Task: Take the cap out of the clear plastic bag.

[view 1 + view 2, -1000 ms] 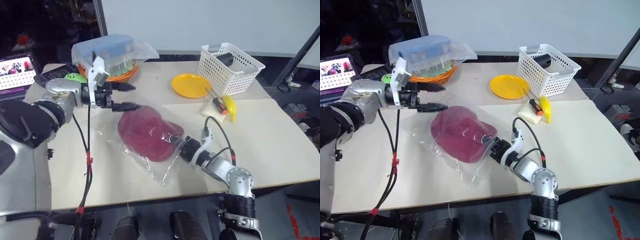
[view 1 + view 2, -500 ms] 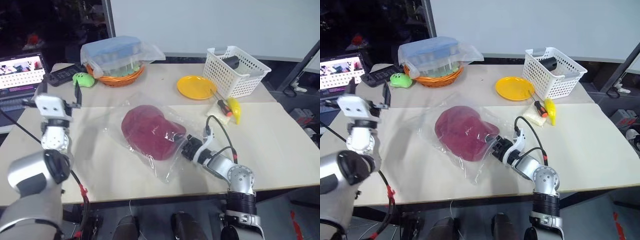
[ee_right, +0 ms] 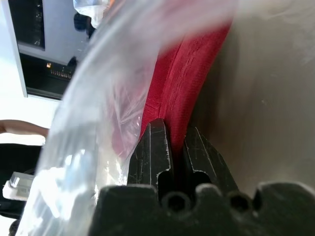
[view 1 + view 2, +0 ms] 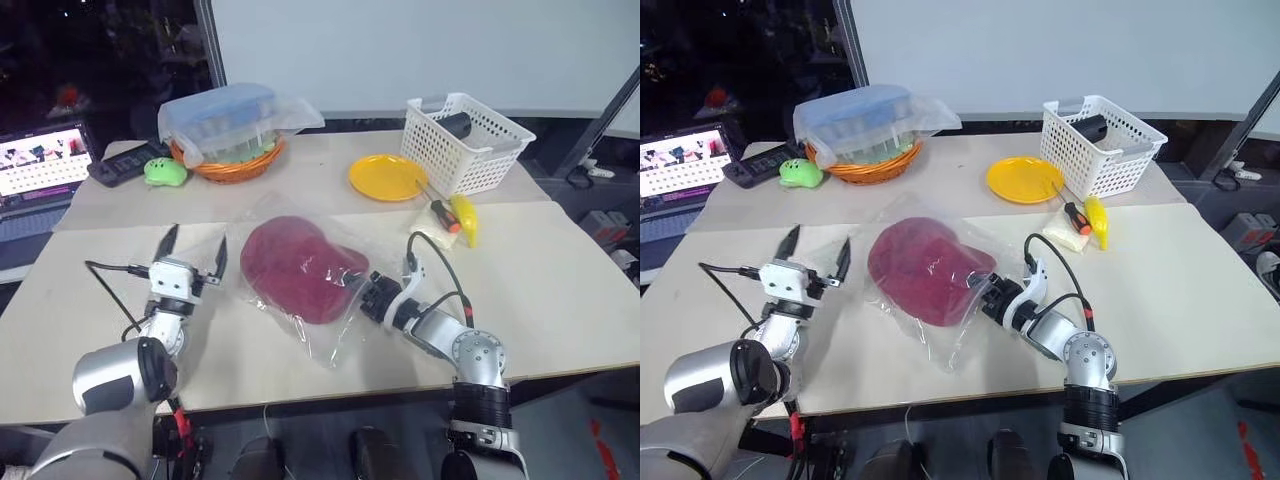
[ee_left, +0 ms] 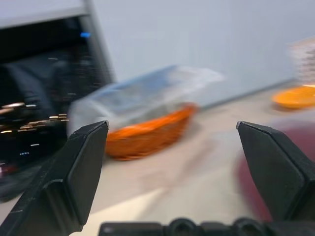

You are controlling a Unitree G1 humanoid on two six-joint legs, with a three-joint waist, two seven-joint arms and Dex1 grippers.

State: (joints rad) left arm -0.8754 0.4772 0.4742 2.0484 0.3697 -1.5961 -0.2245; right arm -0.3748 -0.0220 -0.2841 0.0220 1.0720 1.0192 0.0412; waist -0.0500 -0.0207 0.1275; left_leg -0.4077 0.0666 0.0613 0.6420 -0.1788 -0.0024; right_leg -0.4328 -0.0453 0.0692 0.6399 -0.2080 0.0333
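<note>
One cap [image 4: 295, 265] lay inside one plastic bag [image 4: 305, 335] at table centre. The right gripper [image 4: 366, 297], at its four o'clock, pinched the cap's edge; the left gripper [image 4: 190, 258], at nine o'clock, gaped empty.

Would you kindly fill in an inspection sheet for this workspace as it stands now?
Surface: pale table, cardboard-like sheets on it.
Job's things: dark red cap inside the clear bag, mid-table.
Clutter: wrapped blue-lidded box on an orange basket; green toy; remote; yellow plate; white basket; screwdriver; banana.
Grippers: left tool open, empty, left of the bag; right tool shut on the cap's edge, bag film alongside.
Cables: black cable looping over the right wrist; another at the left wrist.
Surroundings: laptop at left, white wall behind.
</note>
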